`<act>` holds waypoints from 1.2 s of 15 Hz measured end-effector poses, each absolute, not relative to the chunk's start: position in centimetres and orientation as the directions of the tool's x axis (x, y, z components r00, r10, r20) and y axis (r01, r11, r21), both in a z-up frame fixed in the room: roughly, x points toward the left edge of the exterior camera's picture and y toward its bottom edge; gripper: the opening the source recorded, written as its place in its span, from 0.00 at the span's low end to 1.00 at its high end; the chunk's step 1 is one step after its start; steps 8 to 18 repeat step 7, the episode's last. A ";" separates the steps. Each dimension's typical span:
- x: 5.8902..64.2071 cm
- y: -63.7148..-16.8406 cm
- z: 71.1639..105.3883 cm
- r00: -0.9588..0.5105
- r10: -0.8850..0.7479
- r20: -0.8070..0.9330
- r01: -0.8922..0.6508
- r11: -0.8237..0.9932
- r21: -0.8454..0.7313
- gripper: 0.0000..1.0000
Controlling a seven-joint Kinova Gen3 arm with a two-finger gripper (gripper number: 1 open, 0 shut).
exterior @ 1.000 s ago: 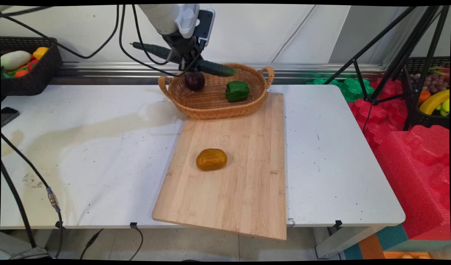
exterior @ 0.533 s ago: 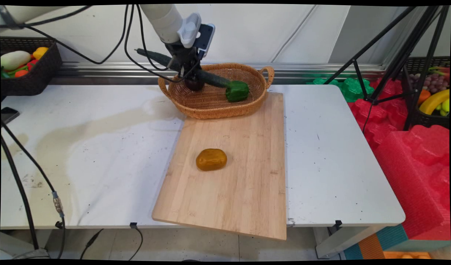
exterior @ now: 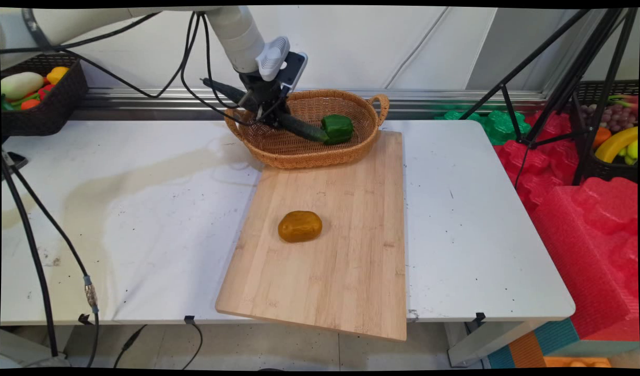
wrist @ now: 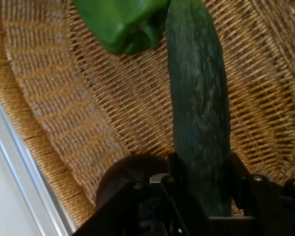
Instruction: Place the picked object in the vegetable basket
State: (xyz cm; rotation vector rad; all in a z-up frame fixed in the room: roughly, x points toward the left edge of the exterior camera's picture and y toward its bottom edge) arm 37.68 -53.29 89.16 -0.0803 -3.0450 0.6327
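Since a second ago I have lowered the cucumber (exterior: 299, 128) into the wicker basket (exterior: 369, 138), tip beside the green pepper (exterior: 336, 128). Hand view: gripper (wrist: 199, 184) jaws pinch the cucumber (wrist: 199, 108) mid-length; long, stiff, bumpy-skinned, likely light, over coarse weave, a dark plum (wrist: 130, 177) underneath.

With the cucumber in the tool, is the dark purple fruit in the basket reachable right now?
Probably not. The tool is shut on the cucumber, which lies slanted into the wicker basket beside the green pepper. The purple fruit sits right under the linkage, mostly hidden, and the occupied tool cannot close on it.
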 end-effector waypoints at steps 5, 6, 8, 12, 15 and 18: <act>37.4 -53.9 88.2 -0.995 0.099 0.014 0.087 0.924 -0.372 1.00; 37.3 -53.9 88.2 -0.994 0.104 0.014 0.091 0.924 -0.371 1.00; 37.1 -53.9 88.2 -0.994 0.113 0.014 0.100 0.924 -0.369 1.00; 37.1 -53.9 88.2 -0.994 0.113 0.014 0.100 0.924 -0.369 1.00; 37.1 -53.9 88.2 -0.994 0.113 0.014 0.100 0.924 -0.369 1.00; 37.1 -53.9 88.2 -0.994 0.113 0.014 0.100 0.924 -0.369 1.00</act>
